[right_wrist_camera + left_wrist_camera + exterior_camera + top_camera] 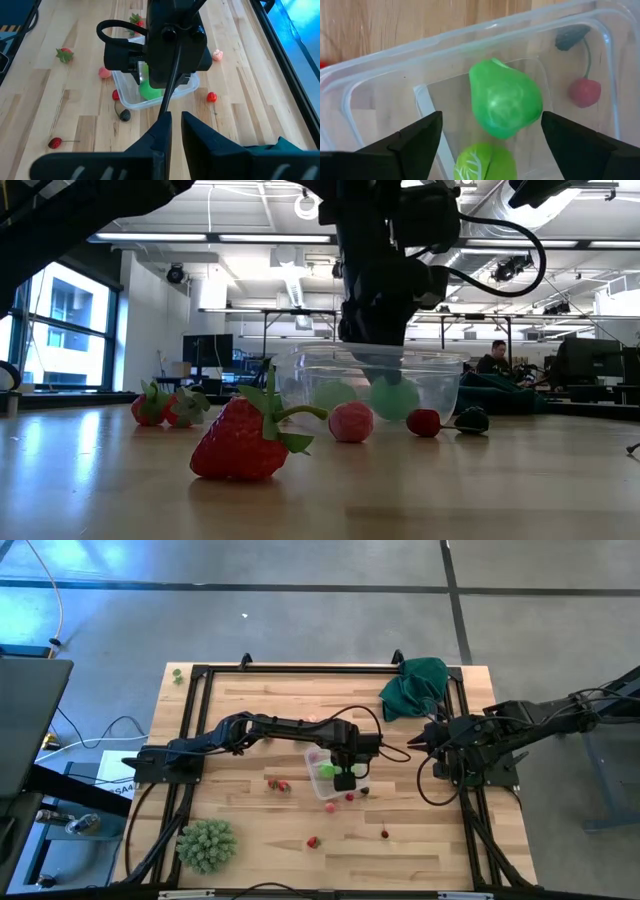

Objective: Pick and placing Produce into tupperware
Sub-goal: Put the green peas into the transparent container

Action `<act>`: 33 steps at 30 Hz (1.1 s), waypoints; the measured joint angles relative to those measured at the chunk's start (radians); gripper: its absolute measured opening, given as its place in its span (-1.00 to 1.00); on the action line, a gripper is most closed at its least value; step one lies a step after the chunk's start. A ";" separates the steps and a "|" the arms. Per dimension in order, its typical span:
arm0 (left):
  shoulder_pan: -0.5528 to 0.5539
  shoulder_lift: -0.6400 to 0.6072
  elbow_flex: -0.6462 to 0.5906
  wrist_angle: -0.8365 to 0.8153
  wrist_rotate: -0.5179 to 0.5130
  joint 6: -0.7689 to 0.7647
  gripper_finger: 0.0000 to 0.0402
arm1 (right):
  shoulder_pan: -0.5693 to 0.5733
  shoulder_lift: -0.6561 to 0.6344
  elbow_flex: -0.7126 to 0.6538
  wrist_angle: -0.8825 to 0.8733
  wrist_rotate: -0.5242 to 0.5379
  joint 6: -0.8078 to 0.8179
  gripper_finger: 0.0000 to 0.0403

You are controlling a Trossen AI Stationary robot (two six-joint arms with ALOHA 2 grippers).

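Observation:
The clear tupperware (322, 772) stands mid-table. Inside it lie a bright green pear-shaped piece (505, 105) and a leafy green piece (480, 162). My left gripper (491, 117) hangs open just above the box, pointing down, with a finger on either side of the pear and clear of it. More produce lies around the box: strawberries (280, 784) (313, 841), a cherry (384, 832), a red berry (350, 796) and a dark piece (365, 790). My right gripper (174, 122) is shut and waits near the table's right edge.
A spiky pale-green ball (207, 845) sits at the near left corner. A dark green cloth (415, 685) lies at the far right corner. A pink piece (216, 55) rests beyond the box. A black frame (300, 668) borders the wooden table. Bare wood lies along the near edge.

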 joint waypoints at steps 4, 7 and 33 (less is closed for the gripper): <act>0.000 -0.003 0.000 -0.014 -0.005 0.007 0.67 | 0.000 0.000 0.000 0.000 0.000 0.000 -0.84; 0.001 -0.010 0.002 -0.025 -0.007 0.006 0.65 | 0.000 0.000 0.000 0.000 0.000 0.000 -0.84; 0.225 -0.161 0.126 -0.396 0.019 -0.026 0.54 | 0.000 -0.001 0.000 0.000 0.000 0.000 -0.84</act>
